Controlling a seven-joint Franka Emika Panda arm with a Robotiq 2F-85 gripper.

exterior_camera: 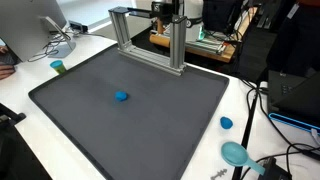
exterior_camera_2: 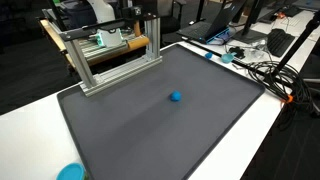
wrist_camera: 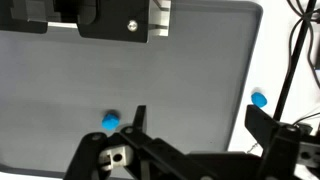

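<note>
Fingers: the black fingers (wrist_camera: 139,122) are seen at the lower edge of the wrist view, spread wide, with nothing held between them.
Nearest thing: a small blue ball (wrist_camera: 110,121) is seen just beside the tip of one finger, outside the gap; it is not touched.
Ball position: the small blue ball (exterior_camera: 121,96) is laid on a dark grey rectangular mat (exterior_camera: 160,130), apart from all its edges, as shown in both exterior views.
Bench: the dark grey rectangular mat is carried by a white bench (exterior_camera_2: 30,135).
Beside the mat: a small blue lump (wrist_camera: 259,99) is laid on the bare bench just past the mat's edge, on the side of the other finger and well apart from the ball.
Far edge: a silver aluminium bar frame (exterior_camera: 179,45) is stood upright along the mat's far edge, well apart from the ball.
</note>
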